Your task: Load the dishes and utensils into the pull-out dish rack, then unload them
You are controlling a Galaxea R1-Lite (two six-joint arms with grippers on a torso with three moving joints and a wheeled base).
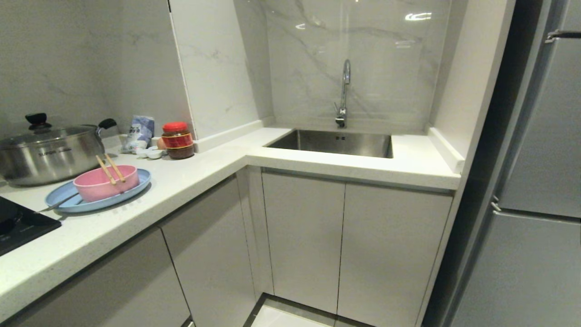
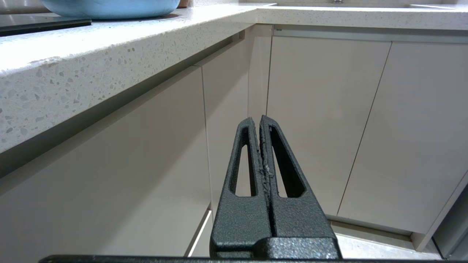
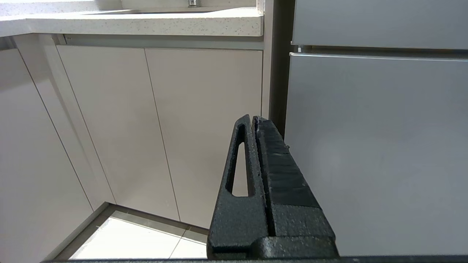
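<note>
Home kitchen: sink (image 1: 336, 143), countertop (image 1: 190, 181), fridge (image 1: 535, 181).

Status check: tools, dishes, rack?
Left tool and right tool shut, empty, below counter. Pink bowl with chopsticks on blue plate, countertop. Rack not visible; cabinets closed.

One plate (image 1: 97, 196), one bowl (image 1: 106, 182), two chopsticks (image 1: 110, 169), one pot (image 1: 49, 153), one jar (image 1: 177, 140).

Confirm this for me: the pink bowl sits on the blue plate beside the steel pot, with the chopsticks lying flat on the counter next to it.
Not quite. In the head view the chopsticks rest across the rim of the pink bowl, not on the counter. The rest holds: the bowl sits on the blue plate beside the steel pot.
</note>
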